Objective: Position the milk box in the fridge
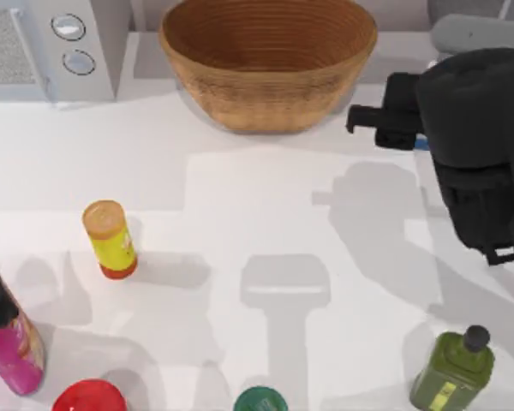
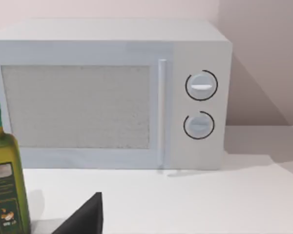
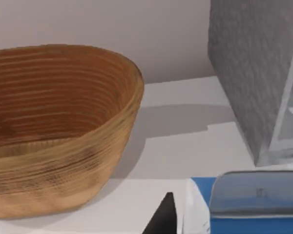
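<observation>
The right gripper (image 1: 373,124) hangs over the worktop's (image 1: 265,223) back right part, just right of the basket (image 1: 268,60). A sliver of blue at its inner end is the milk box (image 1: 422,143), and the right wrist view shows the box (image 3: 254,204) close under the camera, so the gripper appears clamped on it, though the finger contact itself is hidden. The fridge (image 3: 256,73) stands just beyond the box, its speckled side and pale panel facing this arm, with the basket (image 3: 58,126) on the other side. The right arm is the nearer one by far. The box's long axis seems to run across the gripper's line, but too little shows to be sure. The left gripper (image 2: 85,217) is parked near the microwave (image 2: 107,92); I cannot tell whether it is open.
</observation>
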